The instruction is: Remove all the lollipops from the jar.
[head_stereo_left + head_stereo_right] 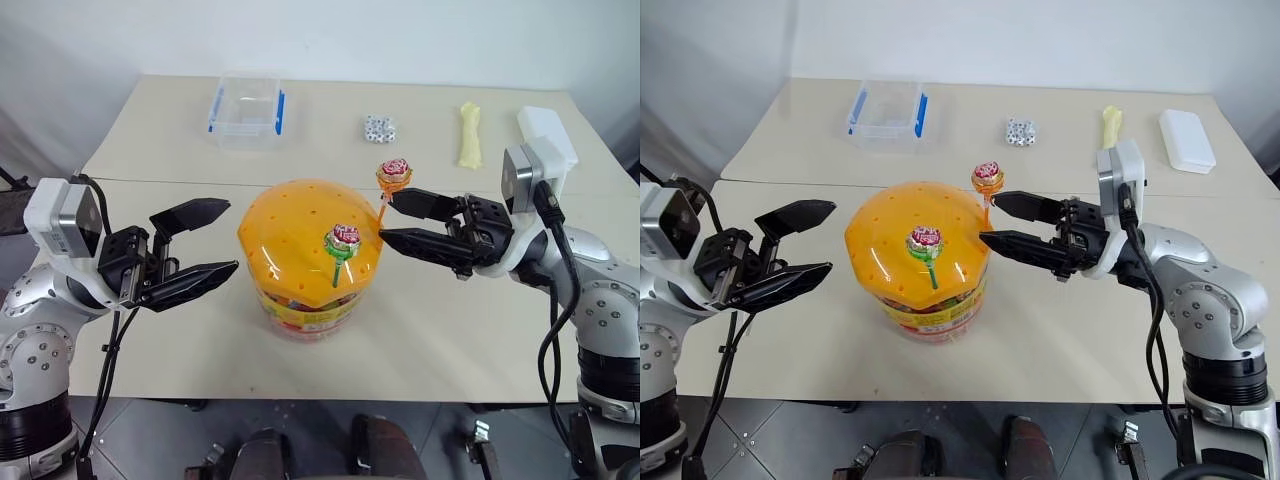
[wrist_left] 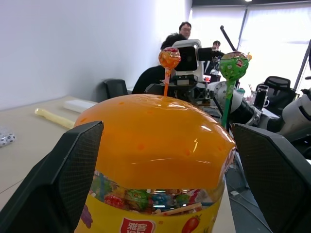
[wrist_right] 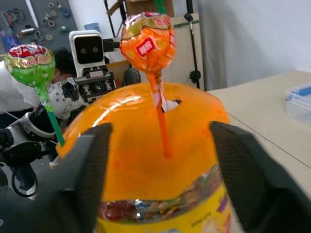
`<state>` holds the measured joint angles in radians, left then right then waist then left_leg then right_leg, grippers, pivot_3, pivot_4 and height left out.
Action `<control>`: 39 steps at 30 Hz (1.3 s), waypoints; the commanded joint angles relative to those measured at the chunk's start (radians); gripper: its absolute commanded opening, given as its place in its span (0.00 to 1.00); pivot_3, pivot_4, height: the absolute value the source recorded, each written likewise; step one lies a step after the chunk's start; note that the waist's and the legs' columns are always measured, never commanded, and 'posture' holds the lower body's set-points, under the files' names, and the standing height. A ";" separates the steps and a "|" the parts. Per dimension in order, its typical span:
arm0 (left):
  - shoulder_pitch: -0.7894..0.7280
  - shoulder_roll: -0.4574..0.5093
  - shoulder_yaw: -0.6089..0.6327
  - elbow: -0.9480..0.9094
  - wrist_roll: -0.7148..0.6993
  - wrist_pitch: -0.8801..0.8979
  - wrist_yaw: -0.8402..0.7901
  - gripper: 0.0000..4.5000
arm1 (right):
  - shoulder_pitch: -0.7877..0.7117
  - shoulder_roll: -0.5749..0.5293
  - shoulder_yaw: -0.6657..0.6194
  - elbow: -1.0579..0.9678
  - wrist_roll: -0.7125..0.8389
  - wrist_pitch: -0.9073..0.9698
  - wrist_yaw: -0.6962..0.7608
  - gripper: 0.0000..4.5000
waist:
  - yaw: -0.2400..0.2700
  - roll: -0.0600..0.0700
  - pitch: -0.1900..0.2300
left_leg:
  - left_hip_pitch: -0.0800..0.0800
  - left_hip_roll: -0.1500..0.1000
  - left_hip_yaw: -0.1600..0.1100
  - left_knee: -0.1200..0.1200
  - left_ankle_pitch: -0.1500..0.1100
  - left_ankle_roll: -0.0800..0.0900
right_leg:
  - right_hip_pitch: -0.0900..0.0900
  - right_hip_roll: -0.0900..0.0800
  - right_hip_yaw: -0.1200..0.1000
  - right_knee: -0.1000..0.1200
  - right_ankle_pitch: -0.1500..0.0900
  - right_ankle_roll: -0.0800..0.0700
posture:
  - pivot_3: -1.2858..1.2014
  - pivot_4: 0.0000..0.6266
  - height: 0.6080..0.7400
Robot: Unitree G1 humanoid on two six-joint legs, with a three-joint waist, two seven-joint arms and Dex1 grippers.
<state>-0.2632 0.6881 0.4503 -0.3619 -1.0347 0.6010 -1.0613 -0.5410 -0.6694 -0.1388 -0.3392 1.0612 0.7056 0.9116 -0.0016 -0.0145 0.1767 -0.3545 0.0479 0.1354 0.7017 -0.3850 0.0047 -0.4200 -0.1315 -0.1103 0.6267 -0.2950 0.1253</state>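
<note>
Big clear plastic jar (image 1: 305,300) with domed orange lid sat mid-worktop (image 1: 450,340), two wrapped lollipops, orange-stick (image 1: 393,176) and green-stick (image 1: 342,240), poked upright from lid, left gripper (image 1: 205,240) and right gripper (image 1: 400,218) flanked jar, both fingers spread, gripping nothing

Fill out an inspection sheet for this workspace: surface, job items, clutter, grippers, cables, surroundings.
Surface: beige table, two tops butted together.
Job's things: jar upright near the front edge, domed orange lid on; orange-stick lollipop and green-stick lollipop stand in lid holes; more candy inside.
Clutter: clear box with blue clips, dotted cube cluster, yellow wrapped piece, white box, all at the far side.
Grippers: left gripper open beside the jar, empty; right gripper open, fingers either side of the orange stick, not closed on it.
Cables: black cables hang off both forearms.
Surroundings: people and office chairs beyond the table in the left wrist view.
</note>
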 commanded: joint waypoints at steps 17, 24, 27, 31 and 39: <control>0.028 -0.003 0.016 0.028 -0.013 -0.073 -0.052 1.00 | -0.078 0.034 -0.165 0.068 0.133 0.018 -0.026 0.01 | 0.000 0.000 0.000 | 0.000 0.000 0.000 0.000 0.000 0.000 | 0.000 0.000 0.000 0.000 0.000 0.000 | 0.52 0.24 1.00; 0.043 0.027 0.012 -0.003 -0.014 -0.072 -0.089 1.00 | -0.098 -0.159 -0.361 0.243 0.193 0.125 -0.154 0.01 | 0.001 0.000 0.000 | -0.001 0.000 0.000 0.000 0.000 0.000 | 0.000 0.000 0.000 -0.001 0.000 0.000 | 0.52 0.24 1.00; 0.101 0.111 0.010 -0.017 0.047 -0.109 -0.242 1.00 | 0.080 -0.389 -0.364 0.356 -0.007 0.151 -0.048 0.01 | 0.006 0.000 0.000 | -0.002 0.000 -0.001 -0.002 0.000 0.000 | 0.000 0.000 -0.001 -0.003 0.000 0.000 | 0.52 0.24 1.00; 0.166 0.161 -0.010 0.010 0.135 -0.188 -0.337 1.00 | 0.266 -0.597 -0.142 0.425 -0.342 0.098 -0.045 0.01 | -0.001 0.002 0.000 | -0.002 0.000 0.003 -0.003 0.000 0.001 | 0.000 0.000 -0.001 -0.007 0.000 0.000 | 0.52 0.24 1.00; 0.211 0.129 -0.068 0.069 0.265 -0.355 -0.406 1.00 | 0.329 -0.539 0.027 0.508 -0.604 -0.033 -0.048 0.01 | -0.022 0.007 0.000 | 0.002 0.001 0.010 -0.002 0.000 0.001 | -0.001 0.000 0.004 -0.006 -0.001 -0.001 | 0.52 0.24 1.00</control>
<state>-0.0628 0.8225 0.3725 -0.3028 -0.7907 0.2867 -1.4544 -0.2279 -1.2122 -0.1150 0.1652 0.4947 0.7062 0.8441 -0.0240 -0.0071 0.1762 -0.3535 0.0492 0.1455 0.6989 -0.3849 0.0051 -0.4223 -0.1312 -0.1064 0.6209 -0.2957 0.1241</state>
